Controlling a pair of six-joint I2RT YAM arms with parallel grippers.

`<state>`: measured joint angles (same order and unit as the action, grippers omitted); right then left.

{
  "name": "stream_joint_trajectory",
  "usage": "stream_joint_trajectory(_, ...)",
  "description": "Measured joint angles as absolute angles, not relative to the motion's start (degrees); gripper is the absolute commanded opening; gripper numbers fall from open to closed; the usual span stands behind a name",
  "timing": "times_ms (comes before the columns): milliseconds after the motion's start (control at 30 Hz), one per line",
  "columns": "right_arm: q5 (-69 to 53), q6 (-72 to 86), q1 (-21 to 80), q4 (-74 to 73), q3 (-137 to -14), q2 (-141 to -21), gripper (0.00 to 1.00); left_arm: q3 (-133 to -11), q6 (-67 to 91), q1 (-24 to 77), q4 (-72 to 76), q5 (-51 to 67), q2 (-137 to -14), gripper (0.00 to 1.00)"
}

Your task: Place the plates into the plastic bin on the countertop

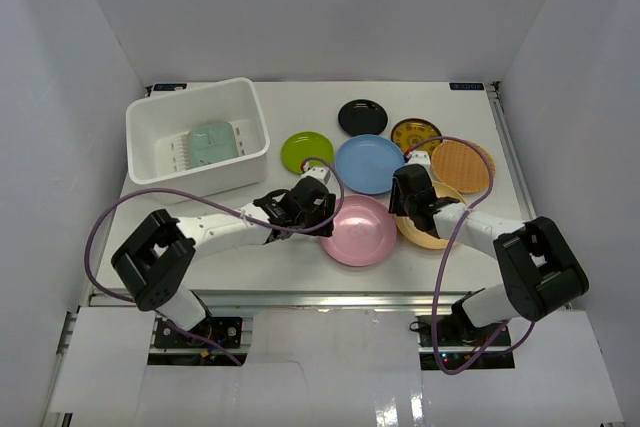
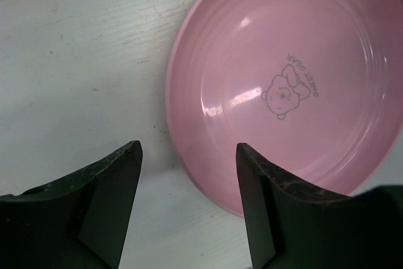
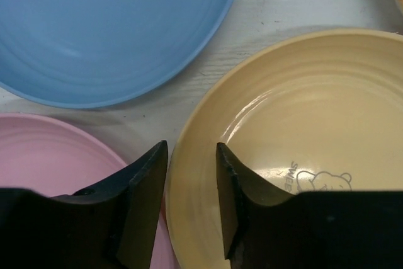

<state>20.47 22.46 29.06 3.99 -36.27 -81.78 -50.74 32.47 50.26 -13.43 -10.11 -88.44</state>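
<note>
Left wrist view: left gripper (image 2: pixel 189 187) was spread, jaws either side of the pink plate (image 2: pixel 283 86) left rim. Right gripper (image 3: pixel 192 187) was spread too, astride the tan plate (image 3: pixel 302 143) rim. Plates looked light, stiff, glossy and probably slippery, so pinch the rim. Plastic bin (image 1: pixel 150 142) sat far left.

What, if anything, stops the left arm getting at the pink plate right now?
Likely nothing, so probably yes. The left gripper is open with its fingers straddling the pink plate's near rim, one over bare countertop and one over the plate. Nothing lies between them.
</note>
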Motion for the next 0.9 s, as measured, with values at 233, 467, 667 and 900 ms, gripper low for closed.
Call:
stream_joint_trajectory(233, 20.4, 23.3, 29.1, 4.7, -36.2, -82.1, 0.21, -52.5, 31.2, 50.4, -13.2, -11.4, -94.3, 0.59)
stream_joint_trajectory(467, 19.5, 24.4, 29.1, 7.0, -33.6, -80.2, 0.08, -52.7, 30.9, 50.4, -12.8, -12.2, -96.3, 0.16)
stream_joint_trajectory(667, 19.2, 24.7, 29.2, 9.2, -32.1, -79.5, 0.08, -54.7, 32.0, 50.4, -10.0, -11.6, -95.0, 0.0)
stream_joint_trajectory(900, 16.0, 25.8, 29.2, 9.5, -26.7, -71.4, 0.08, -52.3, 28.9, 50.4, -16.6, -10.7, -86.5, 0.0)
